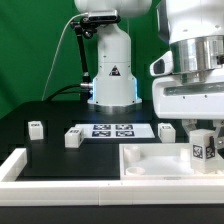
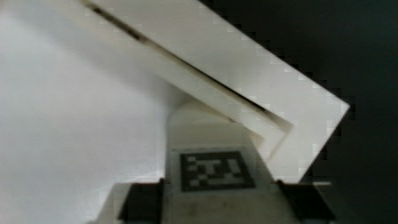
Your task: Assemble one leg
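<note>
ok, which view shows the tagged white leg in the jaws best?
Exterior view: the short white plastic leg shows whole, upright, held over the large white rimmed tray. Wrist view shows only its tagged face close up, blurred, between the jaws.

The marker board [image 1: 112,129] lies flat on the black table [image 1: 50,145], behind the white tray-like part [image 1: 150,165].

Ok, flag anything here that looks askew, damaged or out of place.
Nothing stands out. The gripper holds the leg upright over the white tray-like part. Other small white parts lie on their sides on the black table, and the marker board lies flat.
</note>
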`<action>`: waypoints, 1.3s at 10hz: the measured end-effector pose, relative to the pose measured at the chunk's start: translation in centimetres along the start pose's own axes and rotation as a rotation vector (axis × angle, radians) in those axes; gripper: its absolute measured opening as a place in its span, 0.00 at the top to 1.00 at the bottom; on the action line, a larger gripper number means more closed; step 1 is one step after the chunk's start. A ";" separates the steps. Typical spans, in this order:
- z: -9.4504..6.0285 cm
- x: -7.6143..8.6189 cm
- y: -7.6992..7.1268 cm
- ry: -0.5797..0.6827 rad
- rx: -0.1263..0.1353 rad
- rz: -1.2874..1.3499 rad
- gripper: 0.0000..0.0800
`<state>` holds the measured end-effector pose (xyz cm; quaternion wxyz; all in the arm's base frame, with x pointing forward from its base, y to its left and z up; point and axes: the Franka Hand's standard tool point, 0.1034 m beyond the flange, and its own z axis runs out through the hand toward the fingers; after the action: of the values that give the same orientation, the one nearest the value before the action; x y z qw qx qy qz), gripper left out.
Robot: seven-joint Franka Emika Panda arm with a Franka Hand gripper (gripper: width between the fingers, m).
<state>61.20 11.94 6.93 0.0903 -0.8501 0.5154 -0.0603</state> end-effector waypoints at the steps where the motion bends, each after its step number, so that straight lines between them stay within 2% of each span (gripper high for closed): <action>1: 0.0 0.0 0.0 -0.002 0.002 0.047 0.63; 5: 0.0 -0.5 -0.2 -0.005 0.003 0.317 0.63; 6: 0.0 -0.6 -0.2 -0.007 0.004 0.333 0.54; 7: 0.0 -0.6 -0.2 -0.008 0.004 0.325 0.54; 8: 0.0 -0.6 -0.2 -0.005 0.001 0.281 0.36; 9: 0.1 -1.0 -0.4 -0.008 -0.017 0.200 0.36; 10: 0.0 -1.2 -0.8 -0.017 -0.034 0.134 0.22; 13: 0.0 -1.0 -1.1 -0.010 -0.037 -0.189 0.19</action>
<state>61.75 13.31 7.12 0.0710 -0.8967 0.4336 -0.0545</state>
